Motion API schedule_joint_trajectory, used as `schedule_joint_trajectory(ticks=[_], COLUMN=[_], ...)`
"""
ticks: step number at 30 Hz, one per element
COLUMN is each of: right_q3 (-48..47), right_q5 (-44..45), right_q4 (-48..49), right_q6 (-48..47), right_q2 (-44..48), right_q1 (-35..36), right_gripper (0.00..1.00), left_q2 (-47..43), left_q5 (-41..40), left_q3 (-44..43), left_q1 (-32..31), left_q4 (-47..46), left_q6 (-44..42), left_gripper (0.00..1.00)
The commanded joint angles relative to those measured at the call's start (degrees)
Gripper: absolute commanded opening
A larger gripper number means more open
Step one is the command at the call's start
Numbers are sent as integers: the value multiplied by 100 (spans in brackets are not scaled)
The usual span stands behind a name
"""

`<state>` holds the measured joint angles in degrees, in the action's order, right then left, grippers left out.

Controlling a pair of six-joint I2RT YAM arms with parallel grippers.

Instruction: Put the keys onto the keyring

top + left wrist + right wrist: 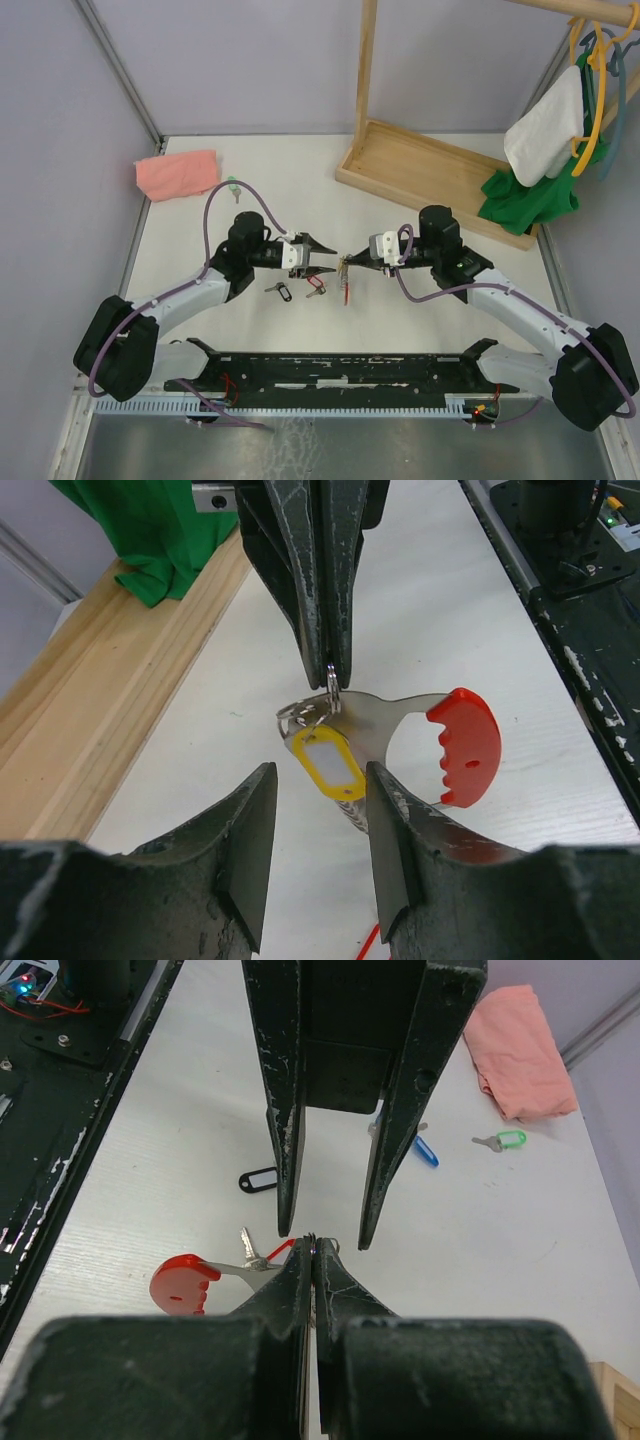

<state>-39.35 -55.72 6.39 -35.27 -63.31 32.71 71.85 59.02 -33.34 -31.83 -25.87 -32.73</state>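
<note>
Keyring red end points nearward (right gripper pinching).

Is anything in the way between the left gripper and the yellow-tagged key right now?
Nothing visible stands in the way. The yellow-tagged key sits just ahead of the fingertips of the open left gripper, just below the spot where the shut right gripper pinches the keyring.

White table: pink cloth, wooden rack, keys.
</note>
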Motion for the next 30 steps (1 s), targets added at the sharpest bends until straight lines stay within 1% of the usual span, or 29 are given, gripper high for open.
schedule_joint_trajectory(ticks=[1, 7, 10, 12, 24, 27, 30], right_q3=[-312, -336, -343, -345, -371, -380, -380], right_q5=[-338, -360, -361, -360, -428, -438, -417], right_q4=[42, -11, -15, -25, -86, -122, -149], right_q6=[-77, -93, -94, -101, -103, -118, -128], right_q2=[-27, -41, -30, -31, -50, -46, -30], right_q1=[-23, -27, -27, -28, -22, -23, -27], right_gripper=[1, 1, 1, 1, 1, 1, 1], left_q2=[26, 93, 147, 189, 405, 424, 443], left_q5=[243, 430, 520, 547, 619, 622, 619], left_q3=[-334, -436, -454, -446, -636, -646, -686], left_q1=[19, -3, -45, -72, -240, -257, -262], left_q4=[-261, -261, -261, -263, -15, -6, 176], left_q6=[-451, -489, -534, -563, -752, -761, -849], left_gripper=[48, 48, 41, 38, 37, 34, 26])
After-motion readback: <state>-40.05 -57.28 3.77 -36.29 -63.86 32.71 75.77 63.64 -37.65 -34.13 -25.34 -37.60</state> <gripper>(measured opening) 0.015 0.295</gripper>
